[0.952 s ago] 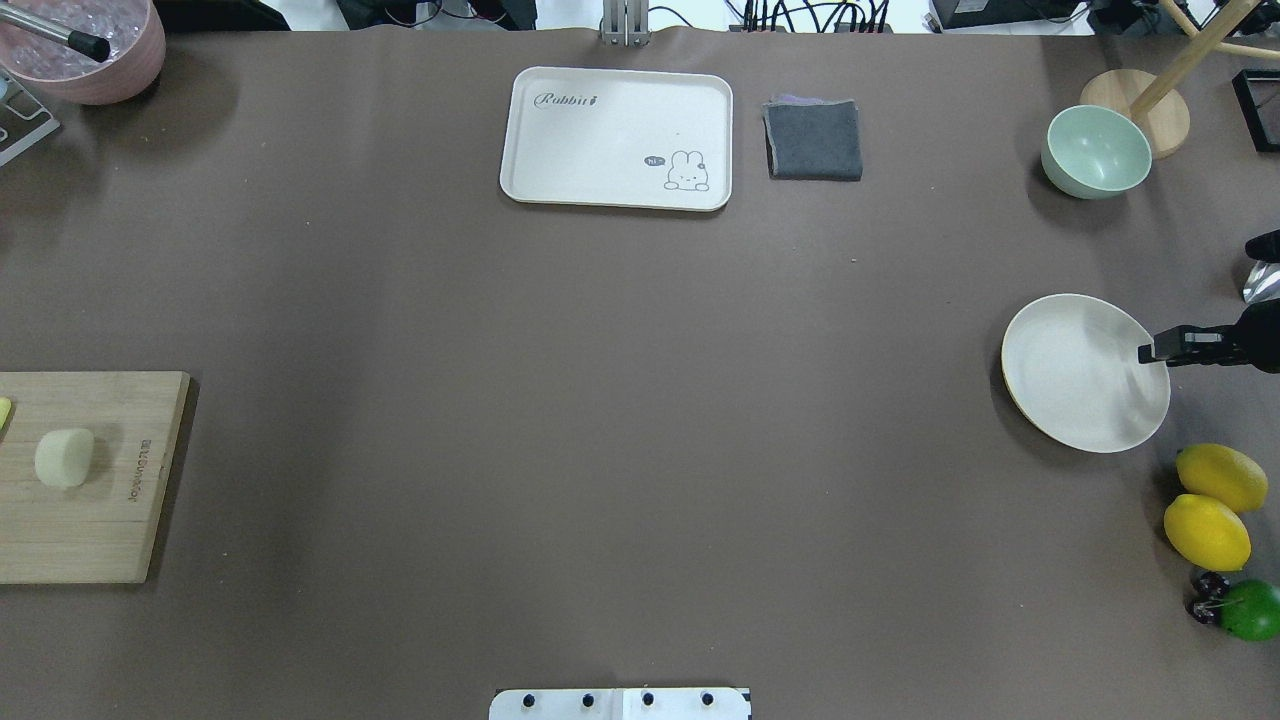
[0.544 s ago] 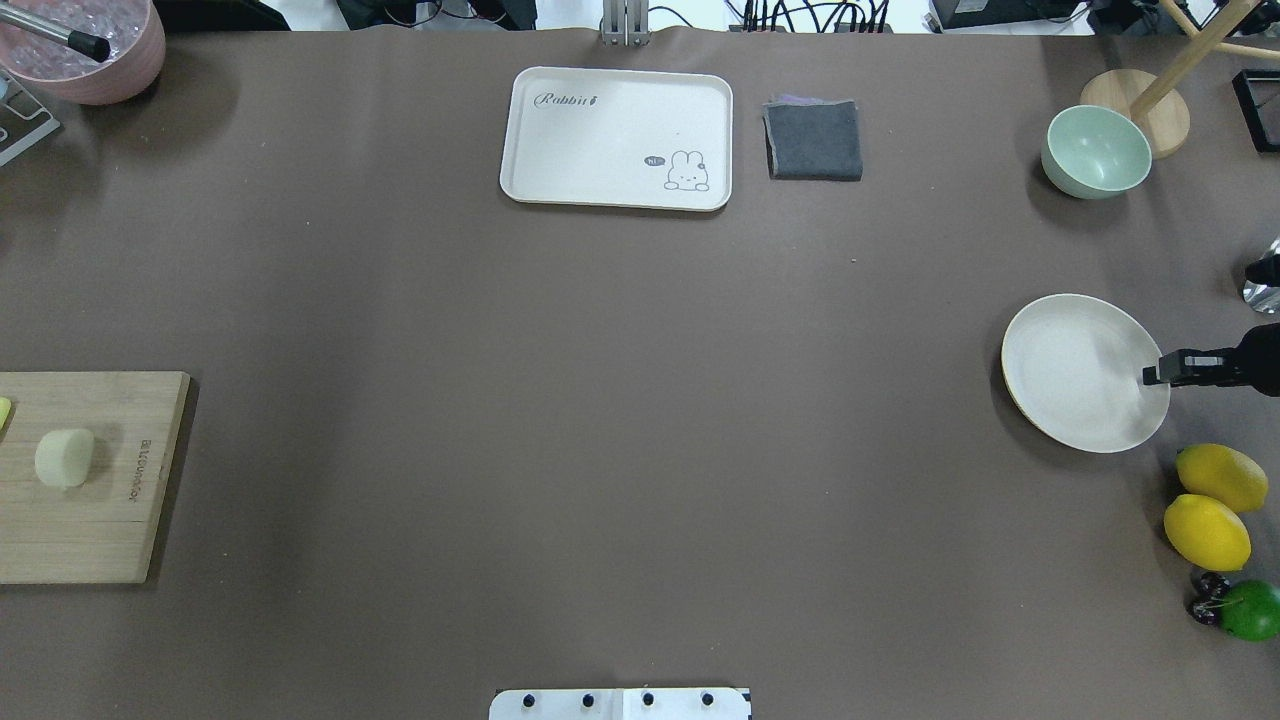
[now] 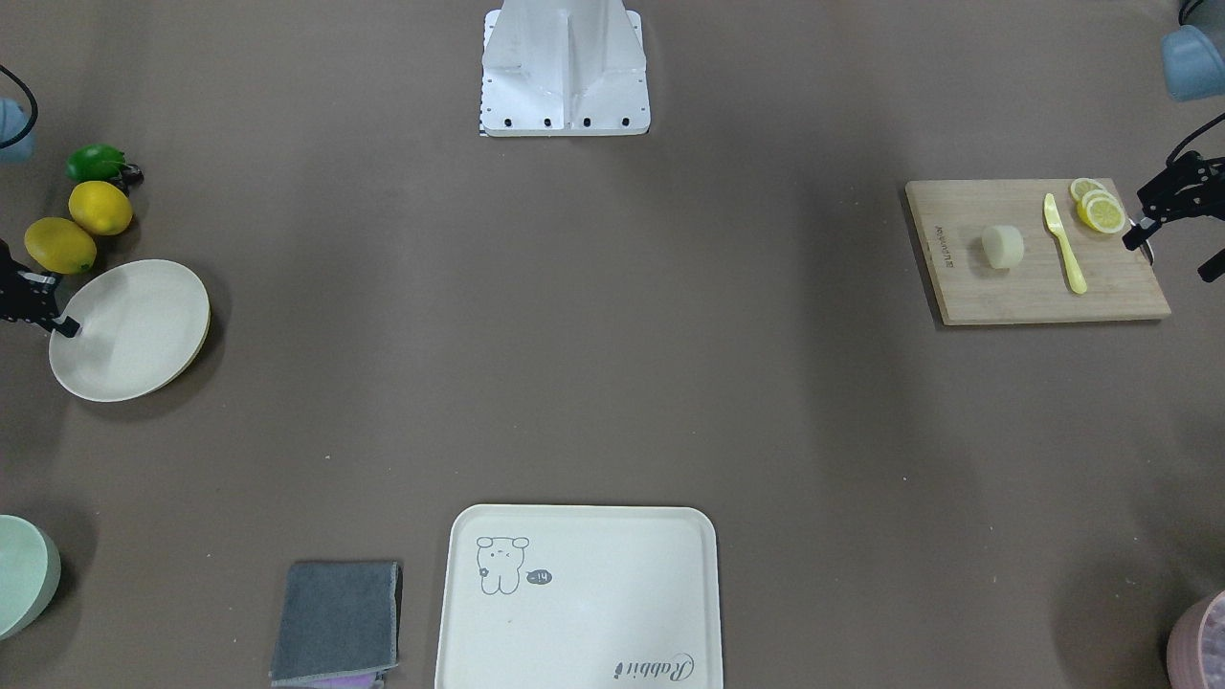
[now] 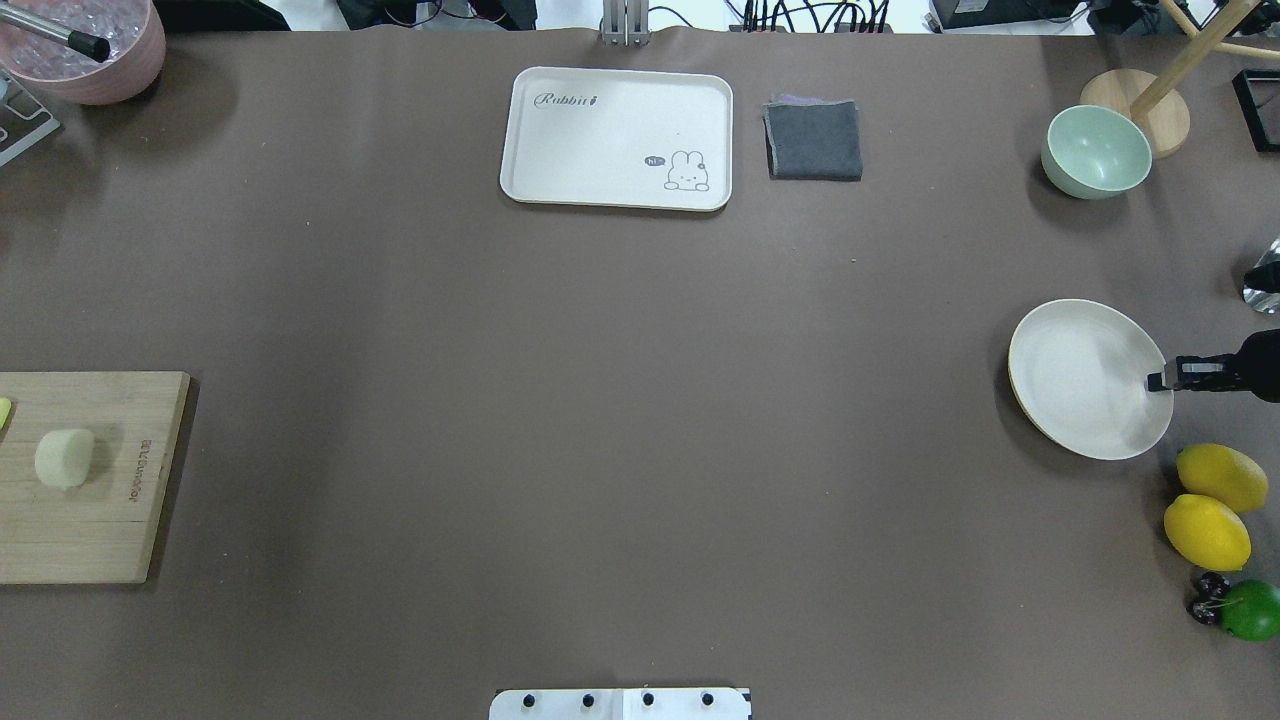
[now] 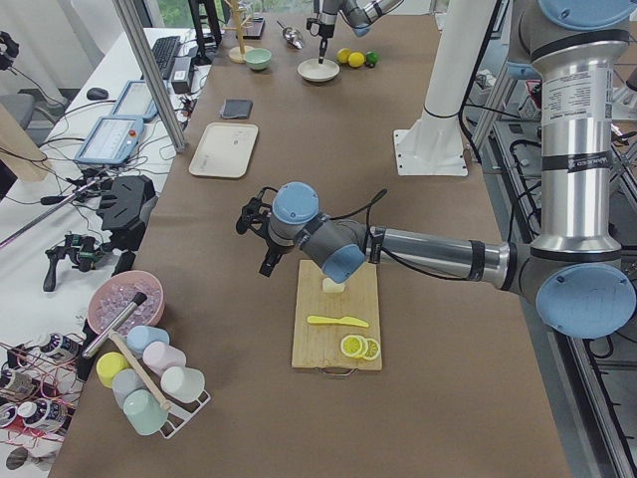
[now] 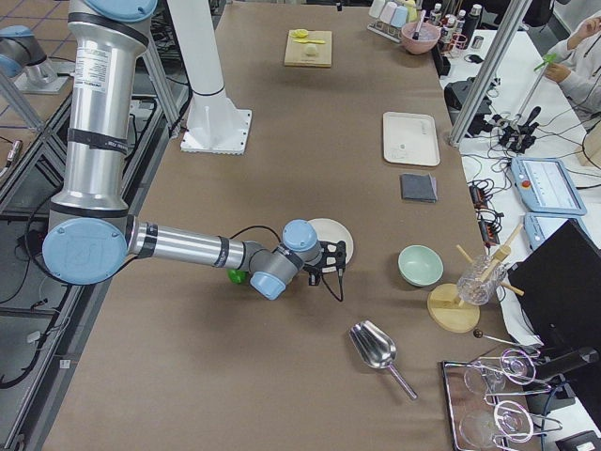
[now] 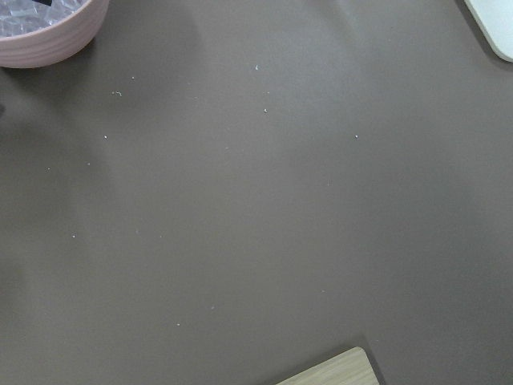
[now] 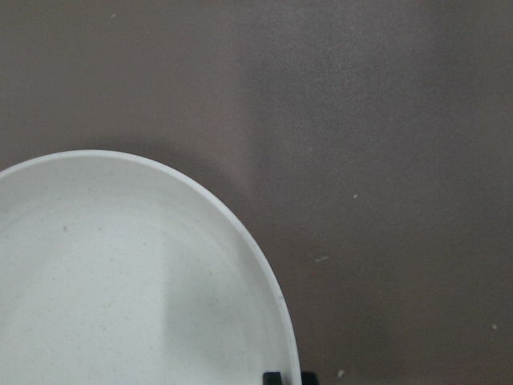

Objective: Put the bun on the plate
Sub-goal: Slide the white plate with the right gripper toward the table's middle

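The bun (image 3: 1002, 247) (image 4: 64, 458) lies on its flat side on a wooden cutting board (image 3: 1034, 292), untouched. My left gripper (image 3: 1172, 258) hovers open past the board's outer end, beside the lemon slices and apart from the bun. The round cream plate (image 4: 1080, 385) (image 3: 134, 330) lies at the table's other end. My right gripper (image 4: 1156, 380) (image 3: 67, 327) is shut on the plate's outer rim. In the right wrist view its fingertips (image 8: 272, 378) straddle the plate (image 8: 120, 281) at the rim. The plate holds nothing.
A yellow knife (image 3: 1064, 244) and lemon slices (image 3: 1099, 211) share the board. Two lemons (image 4: 1215, 505) and a lime (image 4: 1250, 610) sit close to the plate. Along the far edge are a green bowl (image 4: 1095, 150), a grey cloth (image 4: 813, 140), a cream tray (image 4: 615, 135) and a pink bowl (image 4: 90, 50).
My right gripper slid along the plate's rim toward the lemons. The plate has shifted slightly outward and toward the lemons with it. The bun has not moved.
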Action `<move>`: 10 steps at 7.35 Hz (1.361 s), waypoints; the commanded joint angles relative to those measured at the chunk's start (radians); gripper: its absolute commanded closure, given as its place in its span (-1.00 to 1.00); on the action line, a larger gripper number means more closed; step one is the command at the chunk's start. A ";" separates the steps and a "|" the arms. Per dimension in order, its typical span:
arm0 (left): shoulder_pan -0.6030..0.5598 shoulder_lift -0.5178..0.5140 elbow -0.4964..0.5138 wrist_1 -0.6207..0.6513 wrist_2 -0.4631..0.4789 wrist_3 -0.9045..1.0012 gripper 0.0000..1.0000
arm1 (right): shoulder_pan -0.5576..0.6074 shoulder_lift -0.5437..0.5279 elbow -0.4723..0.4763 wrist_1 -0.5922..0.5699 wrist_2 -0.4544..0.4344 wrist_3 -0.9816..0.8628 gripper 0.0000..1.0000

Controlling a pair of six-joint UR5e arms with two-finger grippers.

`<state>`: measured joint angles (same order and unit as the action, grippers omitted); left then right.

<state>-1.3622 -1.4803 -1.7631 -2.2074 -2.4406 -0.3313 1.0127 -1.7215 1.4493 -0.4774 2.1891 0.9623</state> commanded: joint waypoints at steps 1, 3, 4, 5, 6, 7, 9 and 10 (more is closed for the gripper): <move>0.000 0.000 0.001 0.000 0.000 0.000 -0.96 | 0.000 0.002 0.064 -0.003 0.012 0.071 1.00; 0.000 -0.001 0.001 0.000 0.000 -0.003 -0.96 | -0.008 0.019 0.133 -0.003 0.015 0.230 1.00; 0.000 -0.001 -0.001 0.000 0.000 -0.005 -0.96 | -0.035 0.057 0.170 -0.003 0.000 0.371 1.00; 0.000 -0.001 -0.001 0.000 -0.002 -0.006 -0.96 | -0.083 0.100 0.215 -0.003 -0.018 0.497 1.00; 0.000 -0.001 -0.001 0.000 -0.002 -0.008 -0.96 | -0.192 0.138 0.267 -0.012 -0.143 0.616 1.00; 0.000 -0.001 -0.001 0.000 -0.002 -0.009 -0.96 | -0.347 0.187 0.290 -0.015 -0.363 0.709 1.00; 0.002 -0.005 -0.001 0.000 -0.002 -0.031 -0.96 | -0.517 0.404 0.343 -0.411 -0.538 0.789 1.00; 0.003 -0.005 -0.001 0.001 -0.003 -0.034 -0.96 | -0.555 0.563 0.380 -0.689 -0.540 0.861 1.00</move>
<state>-1.3604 -1.4840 -1.7641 -2.2071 -2.4425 -0.3573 0.5319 -1.3437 1.7809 -0.8328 1.6925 1.7355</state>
